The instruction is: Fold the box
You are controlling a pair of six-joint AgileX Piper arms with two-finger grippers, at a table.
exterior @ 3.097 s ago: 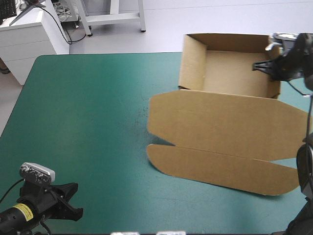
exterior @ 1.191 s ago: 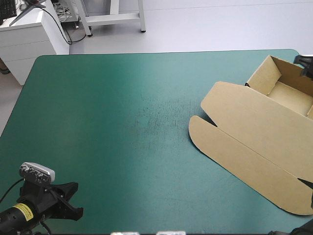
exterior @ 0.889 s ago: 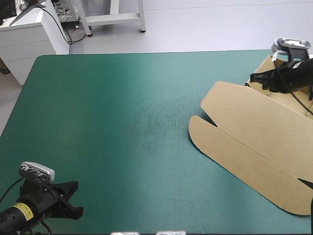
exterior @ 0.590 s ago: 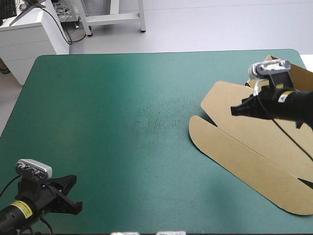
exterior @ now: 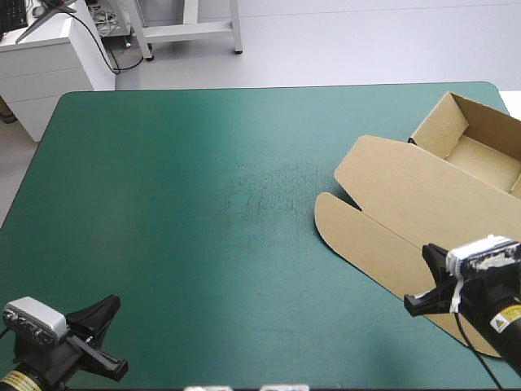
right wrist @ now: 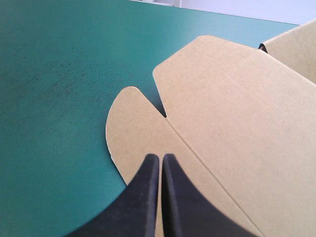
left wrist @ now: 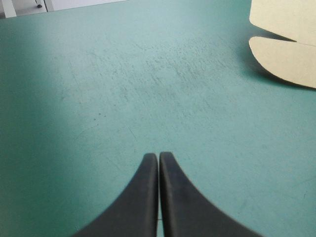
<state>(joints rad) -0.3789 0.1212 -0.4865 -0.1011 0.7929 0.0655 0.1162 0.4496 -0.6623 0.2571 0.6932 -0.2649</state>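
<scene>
Where the table (exterior: pixel 163 204) runs to its right edge, the box (exterior: pixel 423 204) lies, tray open at the far corner, lid flat. The right gripper (right wrist: pixel 161 157) hangs over the lid's outer flap, clenched empty. The left gripper (left wrist: pixel 158 155), near-left corner, is clenched likewise.

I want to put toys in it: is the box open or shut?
Open: the box is a tray with walls up, its lid lying flat.

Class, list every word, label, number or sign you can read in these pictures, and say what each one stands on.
Nothing here can be read.
yellow label on the left arm: too small to read.
yellow label on the right arm: too small to read.
The box: plain brown board, no print in any view.
The teal-green cover: no markings.
</scene>
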